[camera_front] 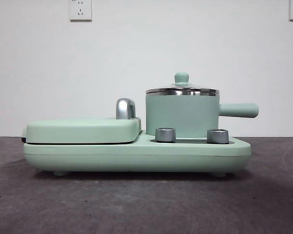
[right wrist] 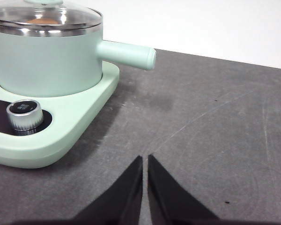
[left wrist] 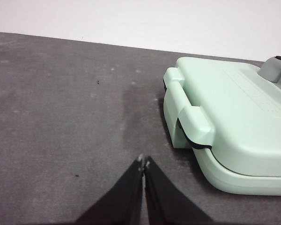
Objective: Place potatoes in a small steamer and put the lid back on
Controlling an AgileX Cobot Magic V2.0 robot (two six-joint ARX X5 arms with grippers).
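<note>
The small steamer [camera_front: 181, 116] is a mint-green pot with a straight side handle [camera_front: 239, 110], standing on the right half of a mint-green appliance base [camera_front: 136, 156]. The glass lid [camera_front: 182, 90] with its mint knob rests on the pot's steel rim. In the right wrist view the steamer [right wrist: 47, 61] shows close by, and an orange-brown potato [right wrist: 42, 20] is faintly visible through the lid [right wrist: 47, 16]. My right gripper [right wrist: 144, 159] is shut over bare table, beside the base and apart from it. My left gripper [left wrist: 143, 161] is shut over the table near the grill end.
A flat mint-green grill plate [camera_front: 83, 130] with a chrome handle [camera_front: 125, 108] covers the left half of the base; its hinged end [left wrist: 192, 124] shows in the left wrist view. Two steel knobs [camera_front: 165, 134] [camera_front: 218, 136] sit in front of the pot. Dark grey table [camera_front: 146, 204] surrounds the appliance.
</note>
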